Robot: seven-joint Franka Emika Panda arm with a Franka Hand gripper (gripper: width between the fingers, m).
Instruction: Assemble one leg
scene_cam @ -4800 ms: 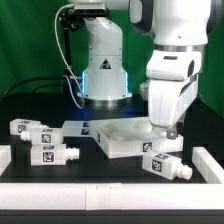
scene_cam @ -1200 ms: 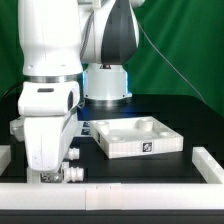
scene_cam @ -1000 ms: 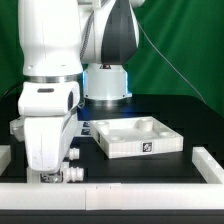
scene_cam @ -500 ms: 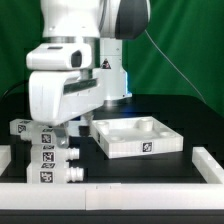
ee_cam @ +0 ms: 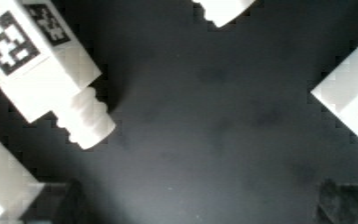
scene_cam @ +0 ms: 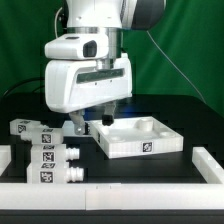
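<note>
Four short white legs with square tags lie at the exterior view's left: one at the back (scene_cam: 24, 128), two in the middle (scene_cam: 56, 155) and one at the front (scene_cam: 56, 175). My gripper (scene_cam: 90, 124) hangs open and empty above the black table, between the legs and the white panel (scene_cam: 140, 137). In the wrist view one tagged leg (ee_cam: 55, 80) lies off to one side of my gripper (ee_cam: 194, 205). The dark fingers (ee_cam: 44, 202) stand wide apart with bare table between them.
White rails edge the table at the front (scene_cam: 110, 190), the exterior view's left (scene_cam: 5, 156) and its right (scene_cam: 209, 160). The arm's base (scene_cam: 105, 90) stands behind. An edge of the panel (ee_cam: 354, 100) shows in the wrist view.
My gripper was low over the front leg at the exterior view's left. It has risen and swung to the right, toward the panel, leaving that leg on the table.
</note>
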